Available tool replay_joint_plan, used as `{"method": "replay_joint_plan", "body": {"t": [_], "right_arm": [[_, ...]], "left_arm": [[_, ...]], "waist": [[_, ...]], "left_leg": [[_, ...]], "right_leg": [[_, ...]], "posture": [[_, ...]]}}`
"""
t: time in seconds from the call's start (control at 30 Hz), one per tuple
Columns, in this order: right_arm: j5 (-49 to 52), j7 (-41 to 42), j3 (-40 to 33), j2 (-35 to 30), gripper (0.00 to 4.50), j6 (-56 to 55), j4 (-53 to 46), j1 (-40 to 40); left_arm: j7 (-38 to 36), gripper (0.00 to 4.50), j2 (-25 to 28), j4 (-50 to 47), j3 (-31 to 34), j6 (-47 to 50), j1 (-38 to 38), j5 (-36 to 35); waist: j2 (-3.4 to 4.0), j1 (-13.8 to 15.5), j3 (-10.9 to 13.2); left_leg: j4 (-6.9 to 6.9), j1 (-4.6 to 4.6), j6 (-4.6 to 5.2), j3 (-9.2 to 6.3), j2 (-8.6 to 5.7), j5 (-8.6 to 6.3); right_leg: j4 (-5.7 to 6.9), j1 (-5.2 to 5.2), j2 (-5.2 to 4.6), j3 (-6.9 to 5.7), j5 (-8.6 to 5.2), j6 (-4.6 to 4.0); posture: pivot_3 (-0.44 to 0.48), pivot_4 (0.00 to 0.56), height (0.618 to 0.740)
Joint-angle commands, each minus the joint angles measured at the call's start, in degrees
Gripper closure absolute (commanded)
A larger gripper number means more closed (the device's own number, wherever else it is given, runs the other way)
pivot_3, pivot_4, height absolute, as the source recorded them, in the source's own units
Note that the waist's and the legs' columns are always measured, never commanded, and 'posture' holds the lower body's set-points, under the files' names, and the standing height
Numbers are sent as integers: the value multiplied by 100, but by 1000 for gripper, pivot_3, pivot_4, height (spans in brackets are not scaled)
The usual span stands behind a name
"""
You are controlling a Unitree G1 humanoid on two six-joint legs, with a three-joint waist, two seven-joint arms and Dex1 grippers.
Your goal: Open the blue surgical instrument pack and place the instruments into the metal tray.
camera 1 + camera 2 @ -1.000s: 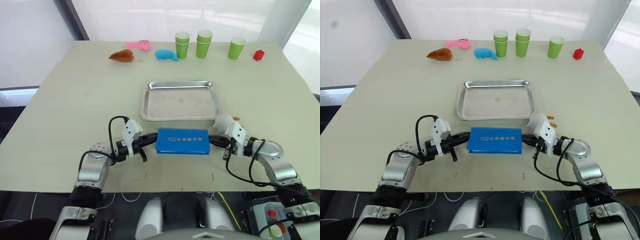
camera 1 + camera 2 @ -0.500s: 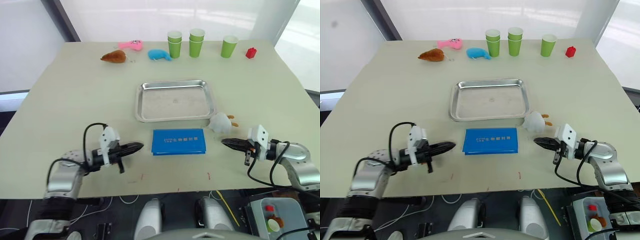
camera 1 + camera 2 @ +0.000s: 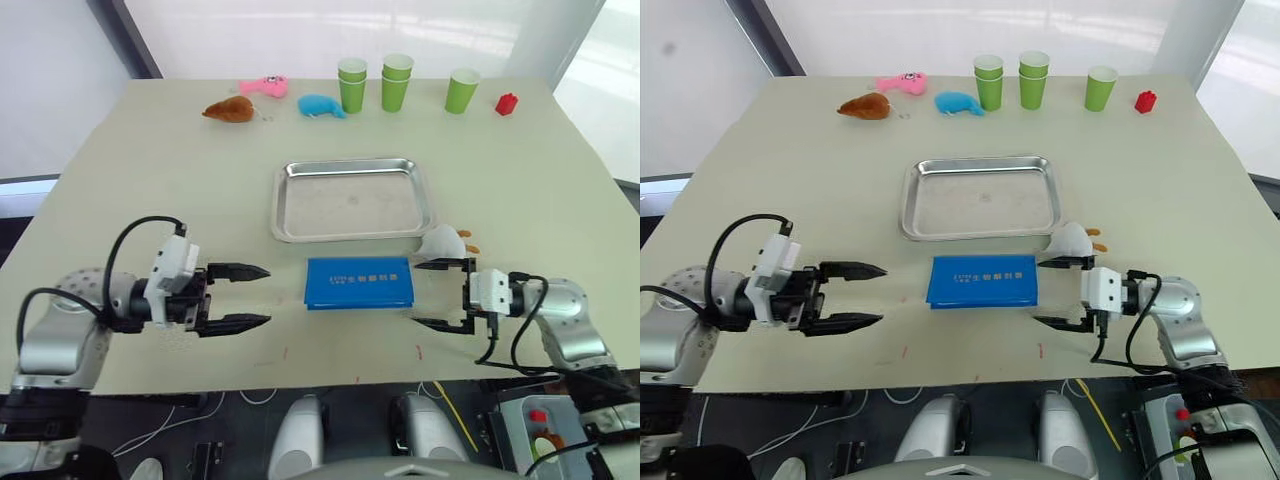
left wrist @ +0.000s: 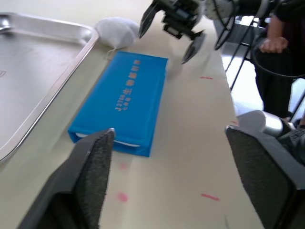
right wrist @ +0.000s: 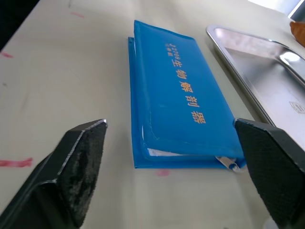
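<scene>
Nothing of the task is judged done: the blue surgical instrument pack (image 3: pixel 360 283) lies closed on the counter (image 3: pixel 150 180), just near of the empty metal tray (image 3: pixel 355 199). The left tool (image 3: pixel 245 296) and right tool (image 3: pixel 437 293) are spread wide, flanking it untouched. Instruments are hidden inside.

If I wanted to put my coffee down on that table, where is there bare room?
Bare tabletop runs between the metal tray and the far row of toys and green cups, and along both side edges. It is crowded near the front: the blue surgical instrument pack lies between the open left gripper and right gripper.
</scene>
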Motion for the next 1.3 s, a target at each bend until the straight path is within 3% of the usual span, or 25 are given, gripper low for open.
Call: {"method": "replay_joint_plan", "body": {"t": [0.03,0.3,0.4,0.43,0.47,0.53,0.57,0.67,0.9,1.07,1.3], "right_arm": [[-215,-194,73,156,0,-675,413,-268],[-528,-310,373,375,0,-1484,1307,-791],[-575,-249,485,380,1313,-1645,1589,-962],[-577,-233,510,375,1500,-1690,1656,-993],[-576,-231,530,374,2099,-1726,1712,-1017],[-569,-222,568,385,2594,-1777,1829,-1062],[-550,-193,589,392,3310,-1756,1882,-1079],[-498,-148,629,395,4386,-1713,1929,-1093],[-402,144,789,225,4458,-1635,1618,-1085],[134,608,832,-229,4458,-642,510,-855],[1655,816,697,-1000,4458,2712,-1609,-321]], "left_arm": [[-432,40,217,-127,163,-74,-162,-175],[-551,40,488,-75,-94,-288,-197,-312],[-551,0,513,-93,-140,-330,-175,-456],[-551,0,507,-97,-141,-324,-173,-491],[-551,0,501,-93,-146,-316,-174,-504],[-551,0,446,-44,-146,-348,-214,-459],[-548,0,386,2,-150,-383,-260,-425],[-549,0,254,65,-179,-518,-327,-349],[-548,0,89,185,-324,-808,-356,-124],[-536,0,80,235,-459,-1156,-339,188],[-551,0,117,70,-476,-1047,-158,51]], "waist": [[0,0,7],[-7,-9,13],[-5,-7,15],[-7,-5,16],[-8,-5,17],[-9,0,18],[-9,0,18],[-9,-1,18],[-9,3,18],[-6,17,21],[0,13,26]], "left_leg": [[0,0,0,1,0,0],[0,-1,0,7,2,0],[0,0,0,9,4,0],[0,0,0,10,4,0],[1,-1,0,10,4,0],[1,0,0,11,4,0],[1,0,0,11,4,0],[1,1,0,12,4,0],[2,1,0,13,4,0],[2,-4,0,15,4,0],[3,-10,0,15,5,0]], "right_leg": [[0,-1,0,0,0,0],[2,-6,1,7,1,-1],[4,-7,4,11,1,-1],[4,-7,4,12,1,-1],[4,-7,4,12,1,-1],[4,-7,4,12,1,-2],[4,-7,4,12,1,-2],[6,-7,4,13,1,-2],[7,-7,4,15,2,-2],[5,-10,3,15,2,-2],[8,-19,4,15,2,-2]], "posture": [[0,150,740],[0,150,740],[0,150,740],[0,150,740],[0,150,740],[0,150,740],[0,150,740],[0,150,740],[0,150,740],[0,150,740],[0,150,740]]}}
